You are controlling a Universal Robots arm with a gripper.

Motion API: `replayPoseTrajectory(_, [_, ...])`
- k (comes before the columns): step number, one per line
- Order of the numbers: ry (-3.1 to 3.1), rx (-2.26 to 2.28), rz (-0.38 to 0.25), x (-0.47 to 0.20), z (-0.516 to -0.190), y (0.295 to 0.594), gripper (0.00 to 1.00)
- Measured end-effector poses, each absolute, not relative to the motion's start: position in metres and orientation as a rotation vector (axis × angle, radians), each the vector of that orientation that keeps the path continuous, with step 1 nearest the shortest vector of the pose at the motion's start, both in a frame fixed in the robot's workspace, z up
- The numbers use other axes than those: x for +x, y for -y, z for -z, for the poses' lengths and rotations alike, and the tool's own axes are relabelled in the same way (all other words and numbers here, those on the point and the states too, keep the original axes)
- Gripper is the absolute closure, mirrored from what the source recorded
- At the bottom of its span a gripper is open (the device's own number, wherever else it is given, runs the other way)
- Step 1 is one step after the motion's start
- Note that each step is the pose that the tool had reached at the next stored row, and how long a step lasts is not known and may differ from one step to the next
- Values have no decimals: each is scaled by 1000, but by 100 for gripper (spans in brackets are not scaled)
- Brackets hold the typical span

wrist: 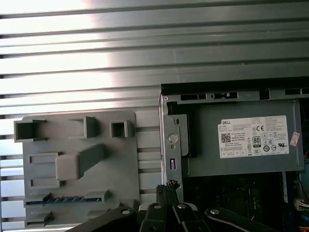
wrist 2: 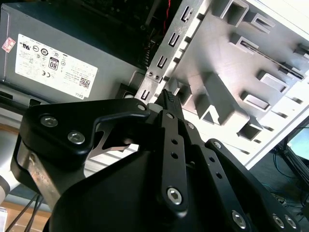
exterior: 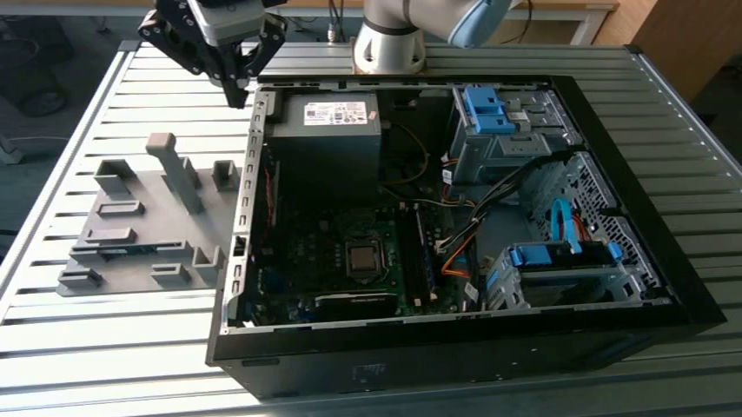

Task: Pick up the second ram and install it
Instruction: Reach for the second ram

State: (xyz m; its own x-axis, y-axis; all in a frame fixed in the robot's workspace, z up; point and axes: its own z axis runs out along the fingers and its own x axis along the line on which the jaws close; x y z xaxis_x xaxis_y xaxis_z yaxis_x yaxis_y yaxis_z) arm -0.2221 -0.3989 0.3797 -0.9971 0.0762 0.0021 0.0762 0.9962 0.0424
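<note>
Above slatted metal surface (wrist: pixel 96 48), the clenched, empty tool (wrist: pixel 169 186) is held apart from the blue-green second ram (wrist: pixel 63 199); approach is judged in hand, opening needed.

1. Desk (exterior: pixel 104 356): silvery metal, ribbed in parallel slats.
2. Holder tray (exterior: pixel 151 239), at 9 o'clock of the case in the exterior view: plain matte grey.
3. Second ram (wrist: pixel 65 199): blue-green edge.
4. Computer case (exterior: pixel 464 369): black shell.
5. Power supply (exterior: pixel 330 148): grey, with a white label (exterior: pixel 333 113).
6. Drive caddies (exterior: pixel 487 109), at 1 and 4 o'clock inside the case: bright blue.
7. Gripper (exterior: pixel 240 94): black.
</note>
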Motion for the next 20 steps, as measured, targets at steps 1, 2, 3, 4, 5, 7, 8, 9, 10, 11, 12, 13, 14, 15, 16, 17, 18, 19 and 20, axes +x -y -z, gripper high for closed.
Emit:
replayPoseTrajectory(1, [3138, -120, 67, -223, -380, 399, 89])
replayPoseTrajectory(2, [3138, -120, 67, -223, -380, 399, 89])
replayPoseTrajectory(3, [3138, -120, 67, -224, -380, 399, 89])
replayPoseTrajectory(4, [3138, -120, 67, -224, -380, 399, 89])
replayPoseTrajectory(5, [3138, -120, 66, -224, -380, 399, 89])
replayPoseTrajectory(7, [3138, -120, 67, -225, -379, 399, 89])
replayPoseTrajectory(8, [3138, -120, 67, -226, -379, 399, 89])
replayPoseTrajectory(9, [3138, -120, 67, -226, -379, 399, 89])
replayPoseTrajectory(10, [3138, -120, 67, -227, -379, 399, 89])
replayPoseTrajectory(11, [3138, -120, 66, -227, -379, 399, 89])
replayPoseTrajectory(12, [3138, -120, 67, -228, -379, 399, 89])
replayPoseTrajectory(13, [3138, -120, 67, -228, -379, 399, 89])
replayPoseTrajectory(14, [3137, -120, 67, -229, -379, 399, 89])
replayPoseTrajectory(15, [3137, -120, 67, -229, -379, 399, 89])
replayPoseTrajectory(16, [3137, -120, 67, -230, -379, 399, 89])
replayPoseTrajectory(17, [3137, -120, 67, -230, -379, 399, 89])
replayPoseTrajectory(18, [3137, -120, 67, -230, -379, 399, 89])
replayPoseTrajectory(19, [3137, -120, 67, -231, -379, 399, 89])
replayPoseTrajectory(20, [3137, -120, 66, -231, -379, 399, 89])
